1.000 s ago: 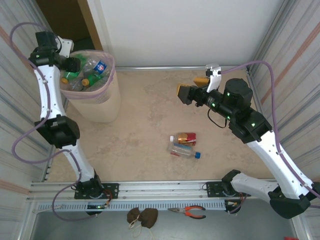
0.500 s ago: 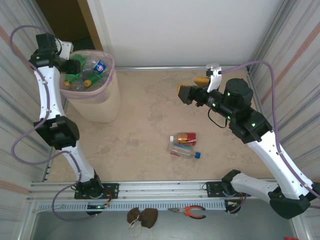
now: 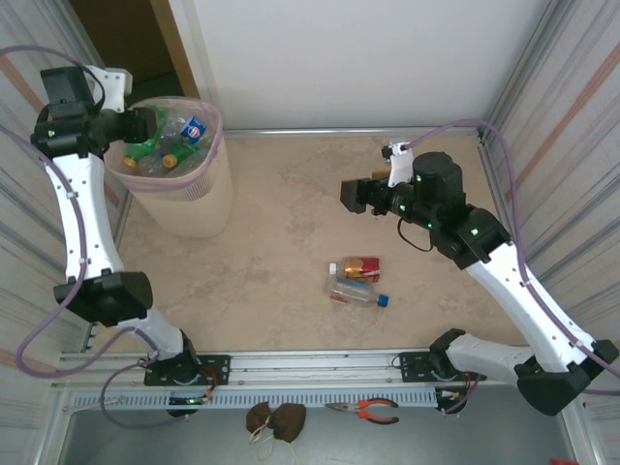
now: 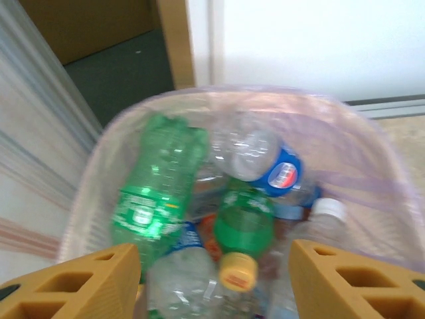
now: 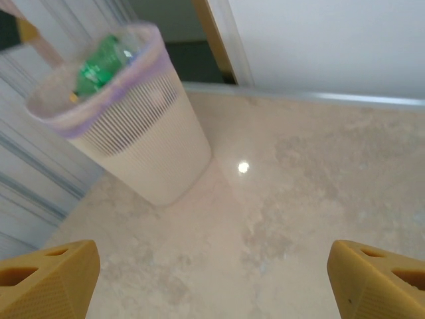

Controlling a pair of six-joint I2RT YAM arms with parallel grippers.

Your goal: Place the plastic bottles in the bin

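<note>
Pink and heaped nearly full, the bin [image 3: 197, 205] stands at the far left with the left gripper [image 3: 145, 126] hanging over it, fingers [image 4: 86, 282] spread and nothing between them. Two bottles lie on the table [image 3: 291, 213] mid-right: a red-label one [image 3: 363, 267] and, just beside it on the near side, a clear one [image 3: 355, 293] with a blue cap [image 3: 384, 301]; whether they touch I cannot tell. The right gripper [image 3: 353, 194] hovers above and beyond them, jaws wide apart and empty. That arm looks best placed to fetch. Come straight down on the clear bottle, fingers across its body near the middle, one finger entering the gap carefully so the neighbour isn't nudged; squeeze lightly, since thin plastic buckles and slips
</note>
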